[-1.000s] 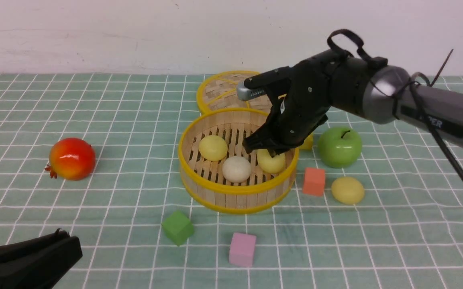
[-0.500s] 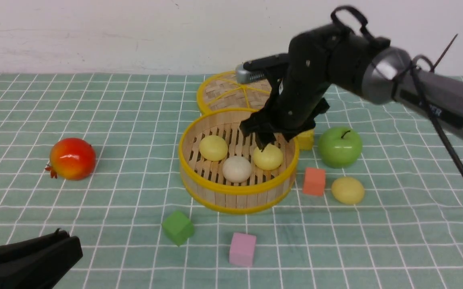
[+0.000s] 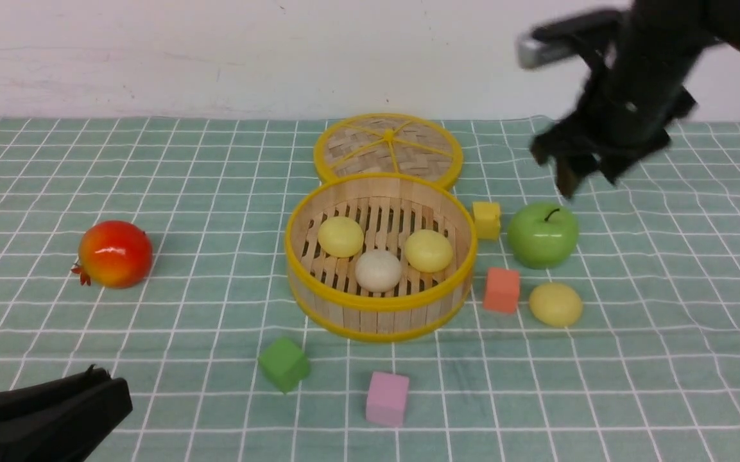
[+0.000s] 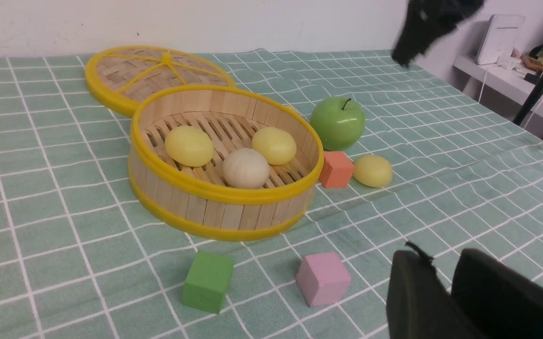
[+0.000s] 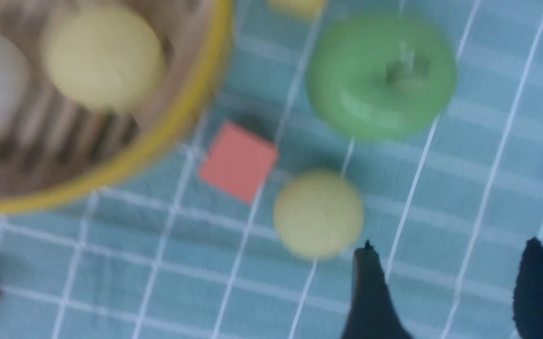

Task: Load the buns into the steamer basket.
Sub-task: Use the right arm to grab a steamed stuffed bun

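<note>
Green checked surface [image 3: 151, 308]: three buns [image 3: 378, 269] in the steamer basket [image 3: 376, 314], fourth bun [image 3: 556, 304] outside. Right tool [image 5: 450, 287] released, left tool [image 4: 443, 278] partly open.

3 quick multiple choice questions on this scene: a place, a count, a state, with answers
1. Where is the loose bun? A on the lid B beside the orange cube C by the pomegranate
2. Buns in the steamer basket? A two B three C four
3. The right hand is: A shut on a bun B in the basket C open, empty
Answers: B, it lies right beside the cube; B, two yellow, one beige; C, fingers apart, nothing between.
</note>
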### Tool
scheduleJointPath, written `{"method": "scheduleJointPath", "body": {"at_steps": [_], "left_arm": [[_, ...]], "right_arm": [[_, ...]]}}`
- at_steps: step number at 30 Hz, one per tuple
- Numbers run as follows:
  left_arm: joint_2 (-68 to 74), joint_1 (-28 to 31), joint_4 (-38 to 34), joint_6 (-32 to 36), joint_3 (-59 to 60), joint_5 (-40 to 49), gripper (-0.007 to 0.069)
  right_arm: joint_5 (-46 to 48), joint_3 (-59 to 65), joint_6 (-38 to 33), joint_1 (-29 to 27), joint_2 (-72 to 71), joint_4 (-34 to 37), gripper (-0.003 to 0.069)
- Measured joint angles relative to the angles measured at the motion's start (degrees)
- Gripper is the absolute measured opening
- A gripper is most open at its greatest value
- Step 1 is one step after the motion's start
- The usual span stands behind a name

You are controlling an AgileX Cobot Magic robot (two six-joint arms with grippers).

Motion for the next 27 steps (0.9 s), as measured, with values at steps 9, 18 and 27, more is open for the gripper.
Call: {"method": "scheduleJointPath", "body": {"at_steps": [9, 18, 27], "left_arm": [[0.00, 0.00, 0.00, 0.00, 0.00, 0.00, 0.0123], [0.00, 0.00, 0.00, 0.00, 0.00, -0.05, 0.0131], [0.00, 0.00, 0.00, 0.00, 0.00, -0.05, 0.0130]], "right_arm": [[-8.82, 12.96, 0.12, -3.40, 3.09, 5.07, 0.0268], [-18.16, 13.08, 0.17, -3.46, 5.16, 9.01, 0.0306], [-20.80, 13.08, 0.17, -3.57, 8.10, 9.13, 0.0333]]}}
